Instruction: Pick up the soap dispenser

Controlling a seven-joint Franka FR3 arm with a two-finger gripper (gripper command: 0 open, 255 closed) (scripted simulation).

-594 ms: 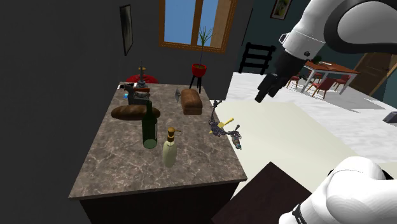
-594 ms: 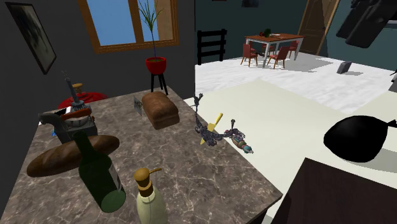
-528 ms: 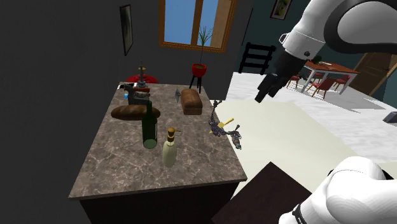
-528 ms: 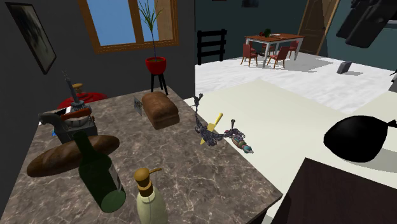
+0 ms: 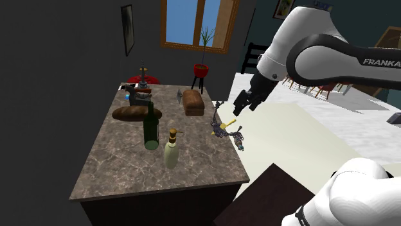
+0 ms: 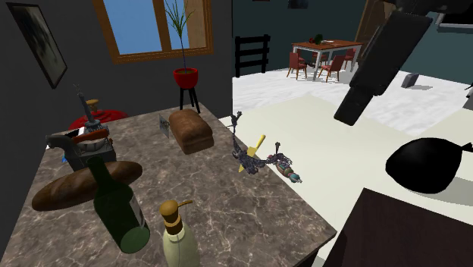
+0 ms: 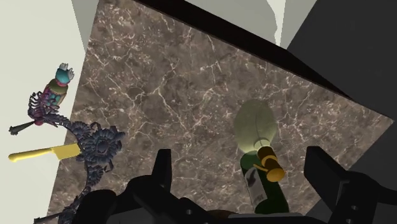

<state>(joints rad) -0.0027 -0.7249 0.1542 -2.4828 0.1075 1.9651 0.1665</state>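
jaws wide apart, holding nothing. gripper [image 5: 244,103] hangs over the marble counter [image 5: 115,173] at its edge on the shoulder view's right, well apart from the soap dispenser [image 5: 171,149]. the dispenser stands upright toward the near edge, just beside the wine bottle [image 5: 150,126]. risk: a finger clips the bottle or topples the dispenser.

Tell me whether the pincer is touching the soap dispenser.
Apart. The shoulder view shows the pincer up in the air, with a wide stretch of marble tabletop between it and the soap dispenser.
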